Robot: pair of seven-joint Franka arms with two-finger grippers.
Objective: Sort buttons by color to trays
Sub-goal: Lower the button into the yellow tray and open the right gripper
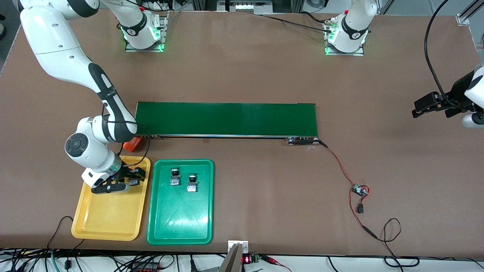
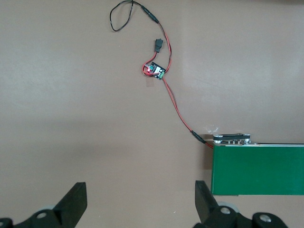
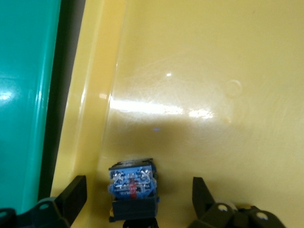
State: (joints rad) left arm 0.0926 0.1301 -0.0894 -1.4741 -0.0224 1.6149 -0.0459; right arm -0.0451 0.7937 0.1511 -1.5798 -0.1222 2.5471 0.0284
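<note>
Yellow tray (image 3: pixel 199 71): button (image 3: pixel 133 183) on its side between open right gripper (image 3: pixel 135 199) fingers.

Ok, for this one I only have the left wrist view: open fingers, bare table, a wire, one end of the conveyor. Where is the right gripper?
Observer: The right gripper is low over the yellow tray, at the tray's end nearer the conveyor belt. It is open, with a button lying loose between its fingers.
Operator: And the other tray?
Observer: The green tray, beside the yellow one, holds two buttons, close together but apart.
Operator: Where does my arm sit in all this?
Observer: The left gripper waits in the air over the left arm's end of the table, away from both trays.
</note>
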